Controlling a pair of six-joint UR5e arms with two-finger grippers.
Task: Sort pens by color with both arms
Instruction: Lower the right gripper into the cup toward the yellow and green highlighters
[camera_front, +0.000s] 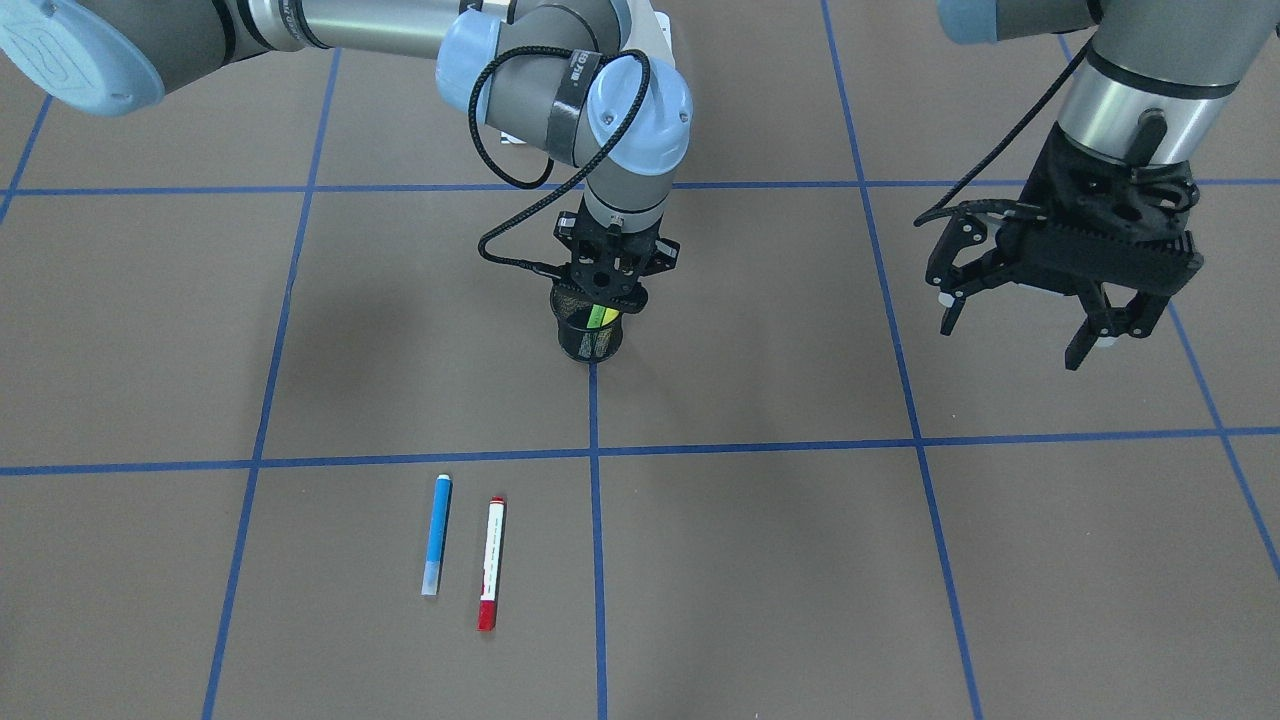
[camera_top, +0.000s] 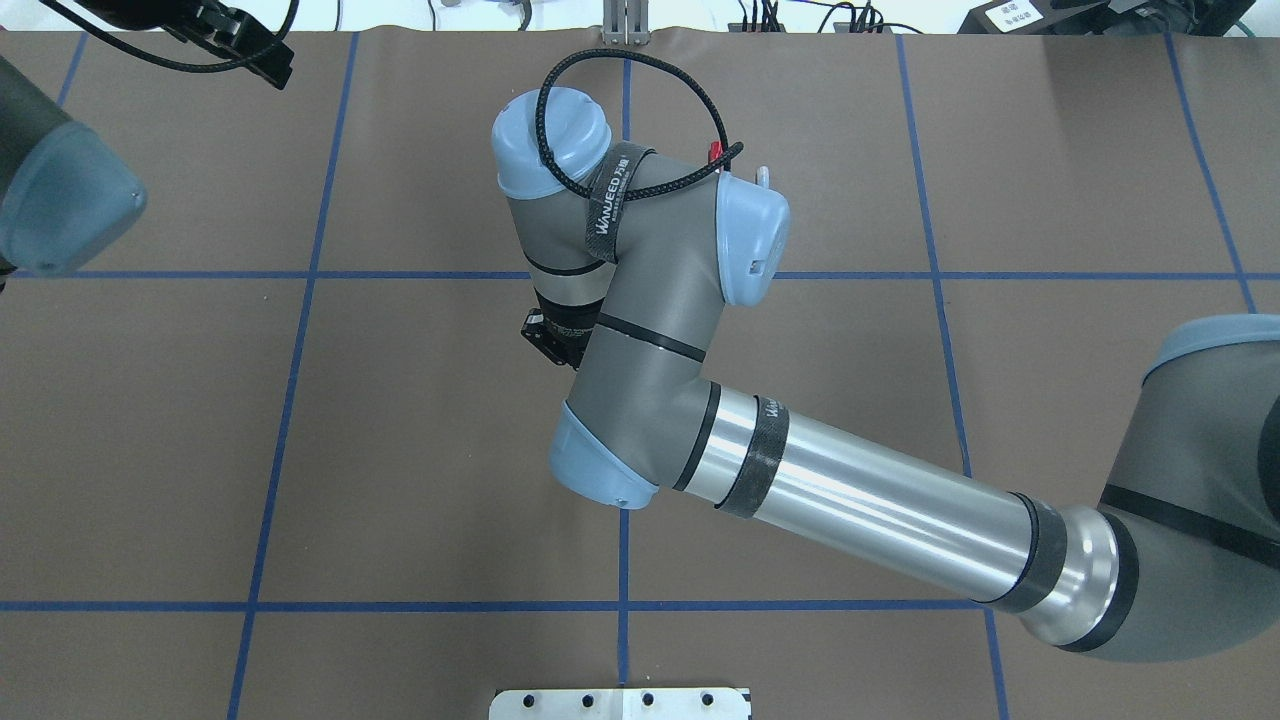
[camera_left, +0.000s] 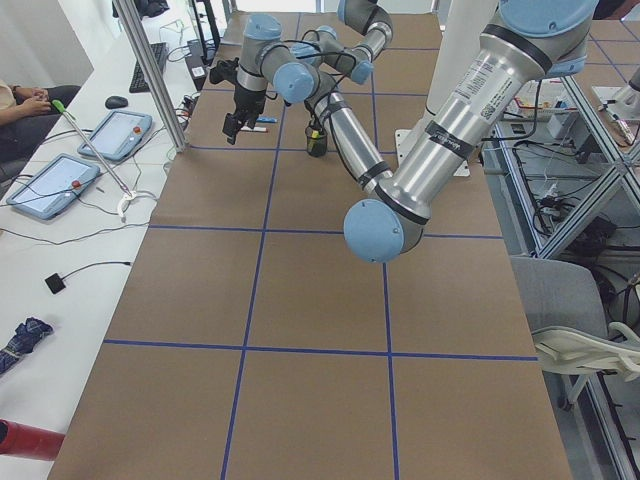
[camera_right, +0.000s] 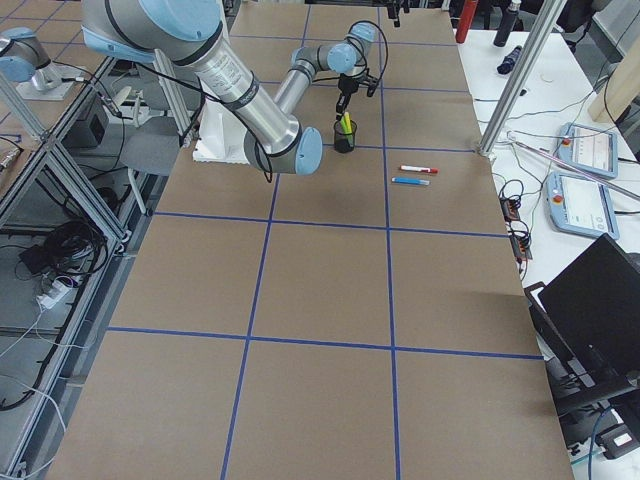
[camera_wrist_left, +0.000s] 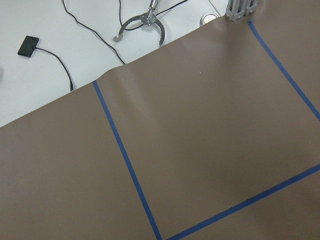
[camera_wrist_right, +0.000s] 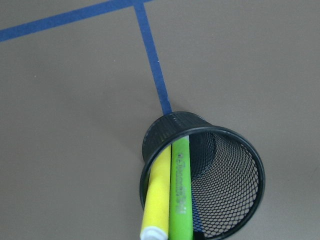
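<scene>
A black mesh cup stands at the table's middle with the yellow pen and the light green pen upright inside it. My right gripper hangs straight over the cup's mouth; it is nearly shut, with something between its fingers. The blue pen and the red-capped white pen lie side by side on the table, on the far side of the cup from the robot. My left gripper hovers open and empty above the table, well off to the cup's side.
Blue tape lines divide the brown table into squares. The right arm's long forearm reaches across the middle. A metal post and tablets stand at the operators' edge. The white pedestal base sits at the robot's edge.
</scene>
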